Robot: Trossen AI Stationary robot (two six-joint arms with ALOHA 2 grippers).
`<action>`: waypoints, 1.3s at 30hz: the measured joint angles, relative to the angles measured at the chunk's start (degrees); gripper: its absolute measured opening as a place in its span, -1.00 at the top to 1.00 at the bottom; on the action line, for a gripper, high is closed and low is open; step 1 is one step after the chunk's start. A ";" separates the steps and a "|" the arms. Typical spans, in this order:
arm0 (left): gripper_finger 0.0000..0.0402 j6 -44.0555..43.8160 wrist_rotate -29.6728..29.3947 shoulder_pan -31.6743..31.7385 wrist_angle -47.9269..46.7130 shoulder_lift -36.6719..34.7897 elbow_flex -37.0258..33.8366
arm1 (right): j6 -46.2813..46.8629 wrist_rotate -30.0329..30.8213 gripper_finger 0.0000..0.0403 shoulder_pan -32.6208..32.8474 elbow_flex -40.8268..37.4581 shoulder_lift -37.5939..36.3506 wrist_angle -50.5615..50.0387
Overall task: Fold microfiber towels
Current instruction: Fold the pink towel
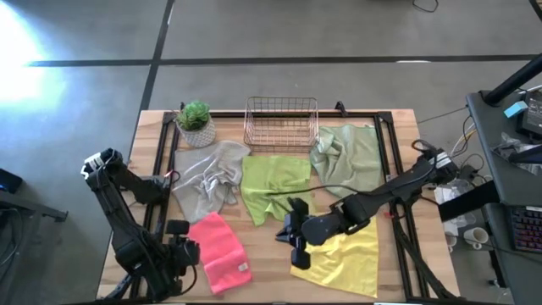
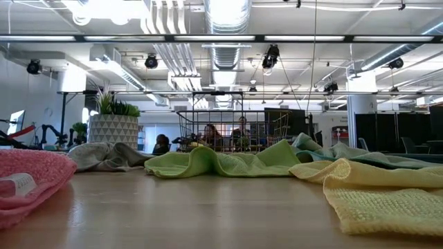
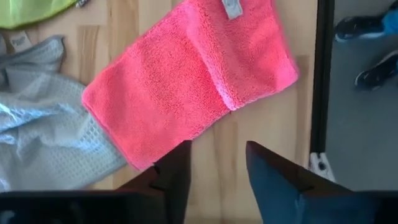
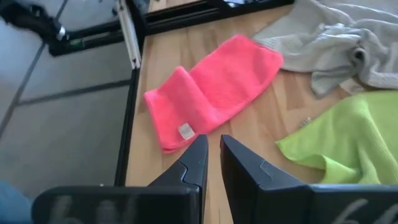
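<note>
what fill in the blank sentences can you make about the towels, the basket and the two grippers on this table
1. The folded hot pink microfiber towel lies nearest the ____ gripper.
2. The copper wire basket stands between the sage green towel and the potted ____.
3. The right gripper hovers by the edge of the ____ microfiber towel, with its fingers nearly together.
4. Between the crumpled grey towel and the sage green one lies the ____ green towel.

Missing words: left; plant; yellow; lime
</note>
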 joint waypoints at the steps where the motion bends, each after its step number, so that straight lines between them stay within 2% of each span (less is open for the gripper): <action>1: 0.27 -1.04 -0.02 0.00 0.69 0.02 -0.02 | -0.88 -0.62 0.82 0.02 1.05 1.00 0.03; 5: 0.23 -2.68 -0.80 -0.35 6.56 0.82 -0.03 | -1.90 -4.19 0.82 0.02 4.70 4.92 -0.50; 9: 0.23 -2.78 -4.30 -1.74 12.54 2.94 -0.04 | -1.88 -7.47 0.82 0.00 7.94 7.98 -3.34; 16: 0.23 -2.87 -4.72 -3.55 14.81 9.56 0.04 | -0.46 -13.60 0.82 0.00 12.82 12.45 -6.01; 25: 0.23 -2.43 -4.39 -6.30 19.57 16.19 0.09 | -2.56 -14.13 0.82 -0.02 18.96 17.83 -6.08; 33: 0.23 2.91 -4.81 -6.38 24.22 21.25 0.09 | -4.54 -14.13 0.82 -0.02 22.55 22.43 -6.56; 39: 0.23 3.51 -5.05 -6.40 25.08 24.25 0.09 | -4.52 -14.12 0.82 -0.02 24.30 24.22 -7.76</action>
